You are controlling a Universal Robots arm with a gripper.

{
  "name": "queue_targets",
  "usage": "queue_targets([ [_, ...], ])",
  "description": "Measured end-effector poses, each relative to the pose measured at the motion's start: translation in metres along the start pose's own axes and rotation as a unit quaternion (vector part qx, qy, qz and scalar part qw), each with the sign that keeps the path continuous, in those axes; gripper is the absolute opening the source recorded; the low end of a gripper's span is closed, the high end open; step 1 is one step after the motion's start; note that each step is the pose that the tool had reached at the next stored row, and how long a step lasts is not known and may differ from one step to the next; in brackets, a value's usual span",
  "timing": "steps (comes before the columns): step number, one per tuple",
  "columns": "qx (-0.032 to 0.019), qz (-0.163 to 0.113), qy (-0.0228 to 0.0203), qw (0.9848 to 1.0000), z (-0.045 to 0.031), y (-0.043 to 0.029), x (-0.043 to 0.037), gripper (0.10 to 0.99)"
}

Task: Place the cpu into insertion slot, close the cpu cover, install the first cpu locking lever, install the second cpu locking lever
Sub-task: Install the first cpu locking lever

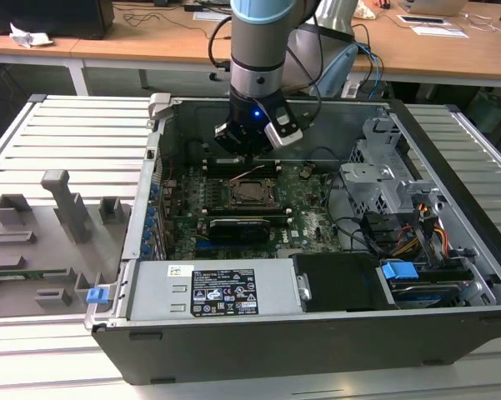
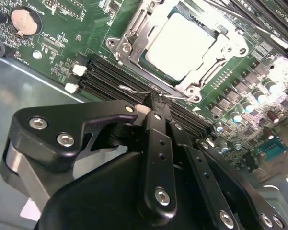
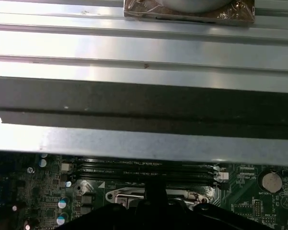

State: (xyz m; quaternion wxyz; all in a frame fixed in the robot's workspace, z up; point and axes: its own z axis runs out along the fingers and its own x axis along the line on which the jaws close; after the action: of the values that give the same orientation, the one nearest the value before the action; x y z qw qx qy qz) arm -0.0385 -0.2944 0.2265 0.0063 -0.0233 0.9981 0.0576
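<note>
Right now the gripper (image 2: pixel 155 103) has its black fingers pressed together into one narrow tip, with nothing caught between them (as far as the second wrist view lets me see), and that tip sits at a thin wire lever (image 2: pixel 134 89) running along the socket's near edge. Whether it truly touches the wire I cannot tell. In the exterior view the gripper (image 1: pixel 248 155) hangs inside the open computer case (image 1: pixel 450 250), its tip just above the socket, and the arm's body hides the board behind it.

One cpu (image 2: pixel 184 43) lies in the insertion slot (image 2: pixel 146 60), its pale silver-grey top flat and plain. One cpu cover (image 2: pixel 134 33), a silver frame with a cut-out window, lies closed over it, so only the chip's middle shows through. Long black memory slots (image 2: pixel 105 74) run between socket and gripper; their number is hard to count. A single round coin battery (image 2: pixel 23 20) sits on the green motherboard (image 2: pixel 239 81), well apart from the socket.
</note>
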Motion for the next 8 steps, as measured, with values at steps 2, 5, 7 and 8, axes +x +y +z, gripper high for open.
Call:
queue_targets([
  [2, 0.0001, -0.003, 0.0004, 1.0000, 0.0015, 0.0003, -0.0005, 0.106],
  [5, 0.0000, -0.010, 0.0012, 0.9999, 0.0043, 0.0006, -0.0076, 0.106],
  [7, -0.0001, -0.010, 0.0012, 0.9999, 0.0054, 0.0005, -0.0097, 0.106],
  [8, -0.0001, -0.010, 0.0012, 0.9999, 0.0064, 0.0005, -0.0105, 0.106],
])
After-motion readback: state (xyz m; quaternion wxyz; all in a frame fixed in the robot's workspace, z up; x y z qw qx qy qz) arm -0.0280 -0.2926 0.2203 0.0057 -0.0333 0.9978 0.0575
